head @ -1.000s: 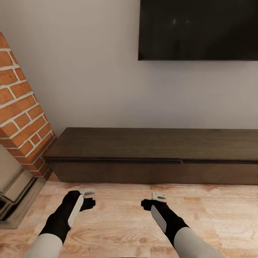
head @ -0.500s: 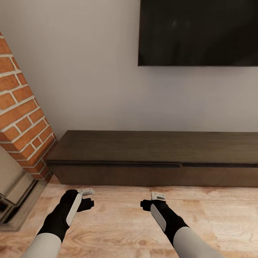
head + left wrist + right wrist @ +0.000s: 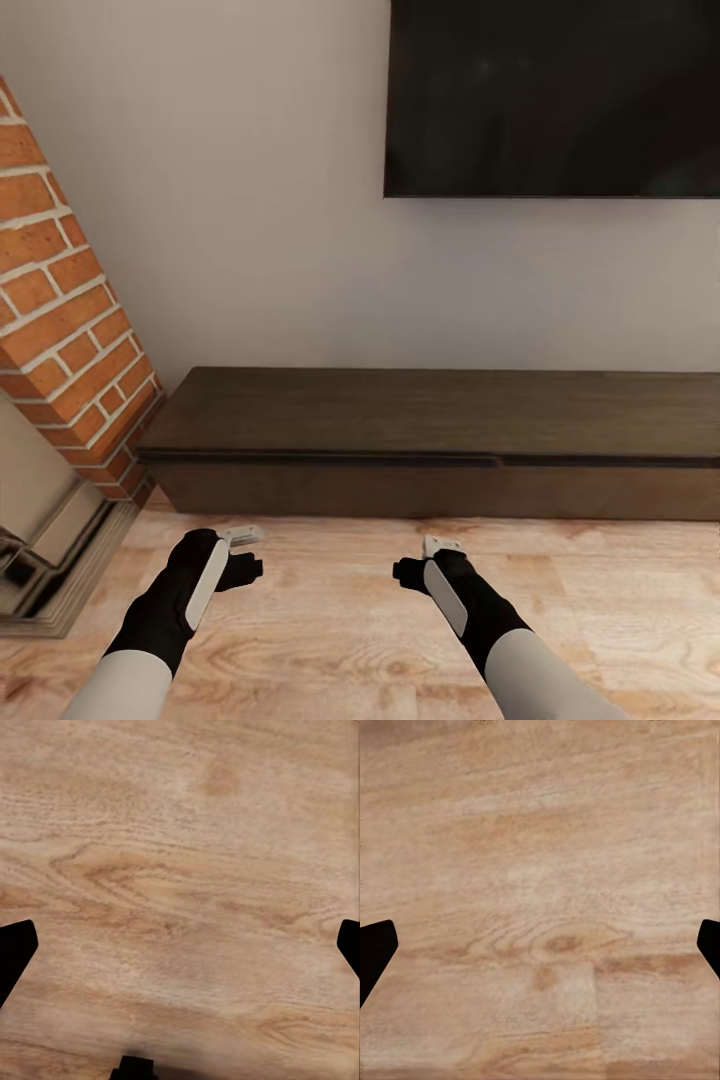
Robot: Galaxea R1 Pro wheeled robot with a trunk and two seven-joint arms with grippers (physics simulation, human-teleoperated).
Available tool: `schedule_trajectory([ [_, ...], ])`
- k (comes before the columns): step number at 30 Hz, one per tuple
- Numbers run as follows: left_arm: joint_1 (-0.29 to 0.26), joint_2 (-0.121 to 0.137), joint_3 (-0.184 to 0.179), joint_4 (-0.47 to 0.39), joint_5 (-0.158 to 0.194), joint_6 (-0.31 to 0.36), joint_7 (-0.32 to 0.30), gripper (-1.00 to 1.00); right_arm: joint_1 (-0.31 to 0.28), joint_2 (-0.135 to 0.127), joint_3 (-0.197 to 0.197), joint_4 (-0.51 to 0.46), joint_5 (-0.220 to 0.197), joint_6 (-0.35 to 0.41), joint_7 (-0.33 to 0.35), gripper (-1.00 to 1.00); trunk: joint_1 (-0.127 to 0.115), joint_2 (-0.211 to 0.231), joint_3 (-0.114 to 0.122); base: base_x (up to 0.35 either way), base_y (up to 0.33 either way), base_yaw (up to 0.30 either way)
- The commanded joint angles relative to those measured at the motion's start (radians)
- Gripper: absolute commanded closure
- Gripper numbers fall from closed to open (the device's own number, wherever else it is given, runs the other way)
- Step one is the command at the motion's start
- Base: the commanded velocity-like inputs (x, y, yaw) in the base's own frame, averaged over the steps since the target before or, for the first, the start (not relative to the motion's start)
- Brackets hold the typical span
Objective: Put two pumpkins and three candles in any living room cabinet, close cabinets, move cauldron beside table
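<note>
Low dark cabinet [image 3: 430, 440] runs along the wall from 11 to 2 o'clock, under a wall-mounted TV [image 3: 552, 97]. Its front looks flush, no door or drawer standing out; a fine seam shows in the upper edge. Brick fireplace [image 3: 60, 340] at 9 to 10 o'clock.

Left gripper [image 3: 243, 552] and right gripper [image 3: 440, 556] hang low over the wood floor [image 3: 340, 610], at 7 and 5 o'clock. Both wrist views look straight down at bare boards, with dark fingertips at the far edges of the frame: both spread wide, holding nothing.

Pumpkins, candles and cauldron are not in sight, so their place cannot be told.

Judgement: robot is in transit or lining up on the cabinet. This fits either coming to open it for loading, or checking it shut afterward.
</note>
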Motion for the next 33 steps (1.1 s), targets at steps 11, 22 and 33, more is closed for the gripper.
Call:
schedule_trajectory([
  [11, 0.009, 0.0, -0.006, 0.038, 0.0, -0.009, -0.002, -1.0, 0.013, -0.007, 0.003, -0.002, 0.002, 0.007, -0.005, -1.0, -0.042, 0.077, 0.035, -0.138, 0.0, 0.0],
  [22, 0.018, 0.011, -0.007, 0.441, -0.006, -0.362, 0.001, -1.0, 0.167, -0.021, 0.003, -0.011, 0.012, -0.049, -0.007, -1.0, -0.084, 0.154, 0.069, -0.005, 0.0, 0.0],
  [33, 0.018, 0.022, -0.008, 0.648, -0.009, -0.597, 0.001, -1.0, 0.258, -0.05, 0.003, -0.003, 0.002, -0.203, -0.002, -1.0, -0.127, 0.231, 0.103, 0.0, 0.0, 0.0],
])
